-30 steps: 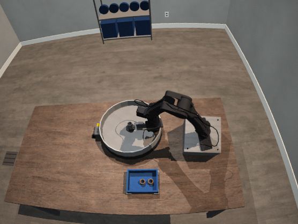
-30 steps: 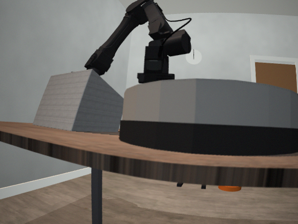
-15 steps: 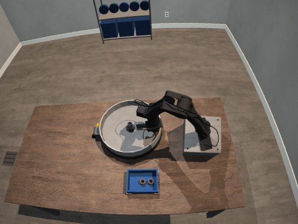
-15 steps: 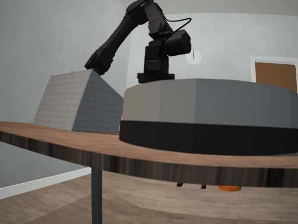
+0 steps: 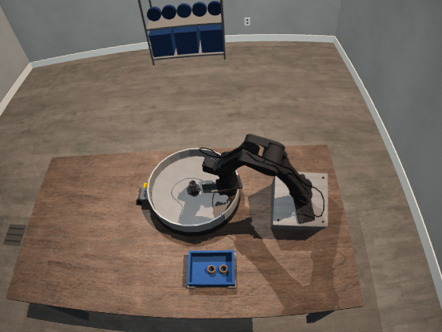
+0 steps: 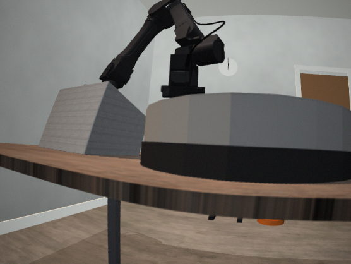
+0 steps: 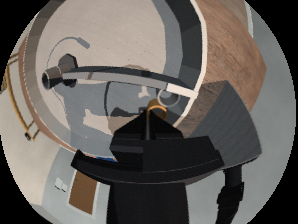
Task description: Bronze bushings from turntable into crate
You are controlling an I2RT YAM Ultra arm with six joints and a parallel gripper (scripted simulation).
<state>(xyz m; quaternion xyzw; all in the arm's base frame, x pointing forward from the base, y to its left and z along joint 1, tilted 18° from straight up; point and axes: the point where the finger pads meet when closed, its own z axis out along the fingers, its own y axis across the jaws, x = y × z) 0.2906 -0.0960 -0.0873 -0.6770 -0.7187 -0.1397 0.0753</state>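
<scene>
The grey round turntable [image 5: 194,188] stands mid-table, with a dark hub [image 5: 193,187] at its centre. My gripper [image 7: 147,113] reaches down inside the right part of the turntable [image 7: 113,50]. It is shut on the wall of a bronze bushing [image 7: 156,104], of which only a thin bronze arc shows at the fingertips. A steel bushing [image 7: 168,98] lies right beside it. In the top view the arm [image 5: 226,179] hides both. The blue crate [image 5: 211,268] stands at the table's front and holds two bronze bushings [image 5: 211,269] [image 5: 223,268]. In the exterior view the turntable's wall [image 6: 246,120] hides the fingers.
The arm's grey base block [image 5: 300,202] stands right of the turntable. A thin curved bar [image 7: 127,70] runs from the hub across the turntable floor. A small yellow-topped box [image 5: 143,192] sits on the turntable's left rim. A blue shelf [image 5: 184,29] stands at the far wall.
</scene>
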